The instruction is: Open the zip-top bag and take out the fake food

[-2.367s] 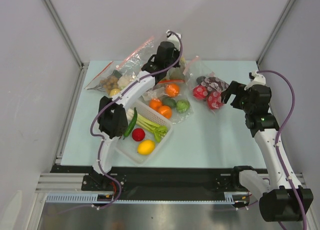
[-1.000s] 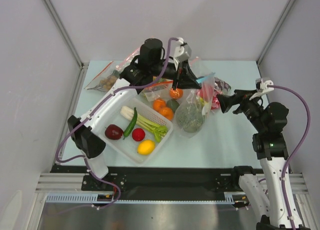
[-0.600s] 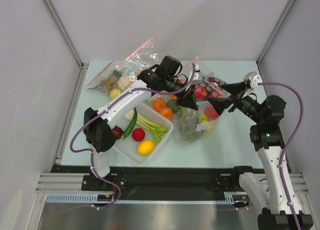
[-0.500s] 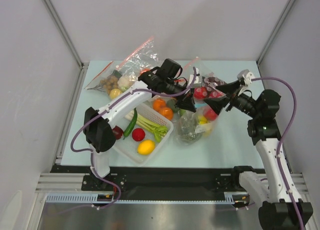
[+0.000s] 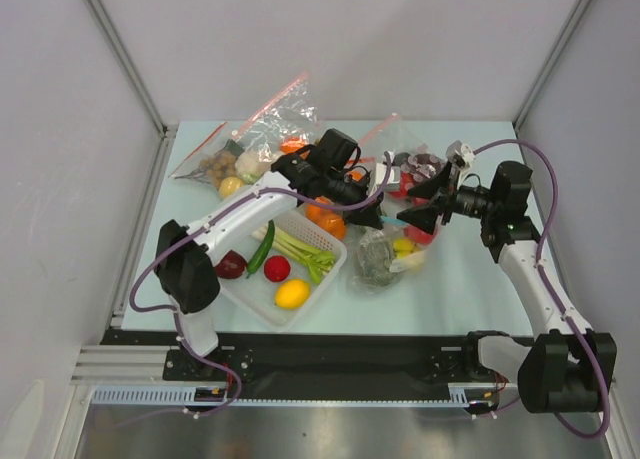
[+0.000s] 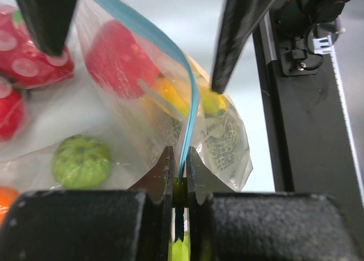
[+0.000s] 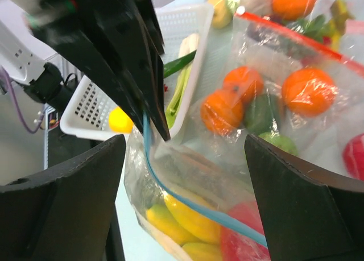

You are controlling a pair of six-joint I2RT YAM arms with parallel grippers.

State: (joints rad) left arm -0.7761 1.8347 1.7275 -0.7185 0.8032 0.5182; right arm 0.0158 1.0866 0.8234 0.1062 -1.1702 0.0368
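Bag [image 5: 390, 251] limp, slippery | strip [image 6: 189, 119] pinched in left claw [image 6: 180, 175] | right claw [image 7: 183, 158] wide: opposite side to be taken

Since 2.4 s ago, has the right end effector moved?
Yes. The right end effector shifted left, closer to the white basket, now at the zip-top bag.

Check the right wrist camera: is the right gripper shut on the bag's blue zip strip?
No, the right gripper is wide open, with the zip-top bag and its blue zip strip in the gap.
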